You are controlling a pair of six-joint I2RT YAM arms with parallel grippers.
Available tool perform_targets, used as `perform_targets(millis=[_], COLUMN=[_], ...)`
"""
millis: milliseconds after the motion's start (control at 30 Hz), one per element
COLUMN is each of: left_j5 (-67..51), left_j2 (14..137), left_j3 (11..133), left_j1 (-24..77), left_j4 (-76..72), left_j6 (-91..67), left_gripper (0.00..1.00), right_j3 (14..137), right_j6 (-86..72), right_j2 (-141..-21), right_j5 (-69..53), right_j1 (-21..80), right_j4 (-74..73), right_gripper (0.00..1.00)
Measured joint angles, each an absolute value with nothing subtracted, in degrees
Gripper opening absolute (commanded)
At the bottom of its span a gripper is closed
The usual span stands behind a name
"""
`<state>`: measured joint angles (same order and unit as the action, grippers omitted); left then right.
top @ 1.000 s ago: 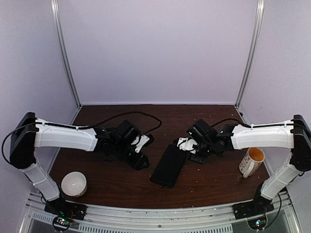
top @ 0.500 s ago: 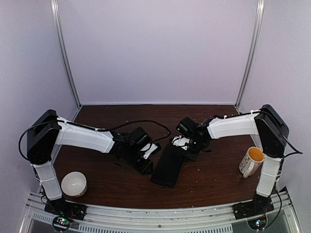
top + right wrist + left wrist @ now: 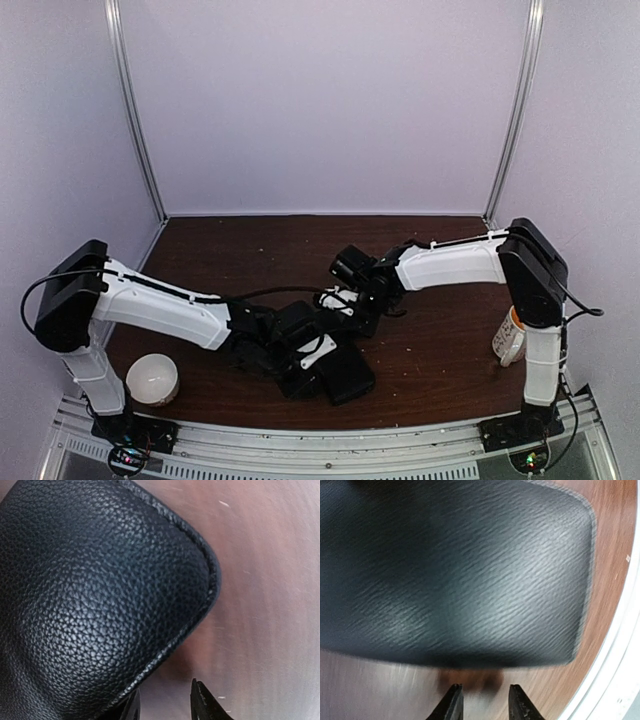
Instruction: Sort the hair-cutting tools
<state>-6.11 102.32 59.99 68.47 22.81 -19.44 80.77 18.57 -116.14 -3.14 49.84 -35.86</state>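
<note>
So the left claw and right claw both sit with a narrow, empty gap, an end of the black case just ahead of each on the desk, probably to pin and open it, since the hair-cutting tools show nowhere, presumably tucked inside.

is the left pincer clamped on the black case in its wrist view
No, the black case lies just ahead of the left pincer, whose fingers stand apart with only wooden table between them.
</note>
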Motion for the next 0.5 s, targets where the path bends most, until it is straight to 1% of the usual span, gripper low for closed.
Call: perform_targets(millis=[133,233,367,433,467,500], left_j5=[-3.7,-1.37,1.89,3.01,3.27,3.49], left_j2=[95.31,89.27,84.16,84.86,85.95,87.59], left_j3=[54.0,50.83,50.92,53.25,54.94,56.97], left_j1=[68.47,68.47,68.47,68.47,68.47,68.47], left_j4=[24.53,26.26,27.88,28.38,28.8,28.91], left_j6=[-21.76,-23.42,-24.73,-24.77,-24.64,-24.45], left_gripper=[0.37,0.39,0.41,0.41,0.41,0.41], right_j3=[80.9,79.88,74.32,70.72,69.34,68.16], right_j6=[17.82,17.56,17.61,17.89,18.06,18.31], right_j2=[-116.18,-114.93,-106.28,-97.65,-93.08,-88.84], right_j5=[-4.34,-4.47,-3.4,-1.63,-0.73,0.12], right_j1=[50.78,50.24,48.51,47.72,47.4,47.03], right_j4=[-36.56,-36.45,-35.77,-34.63,-33.93,-32.86], right_gripper=[0.36,0.41,0.46,0.47,0.55,0.72])
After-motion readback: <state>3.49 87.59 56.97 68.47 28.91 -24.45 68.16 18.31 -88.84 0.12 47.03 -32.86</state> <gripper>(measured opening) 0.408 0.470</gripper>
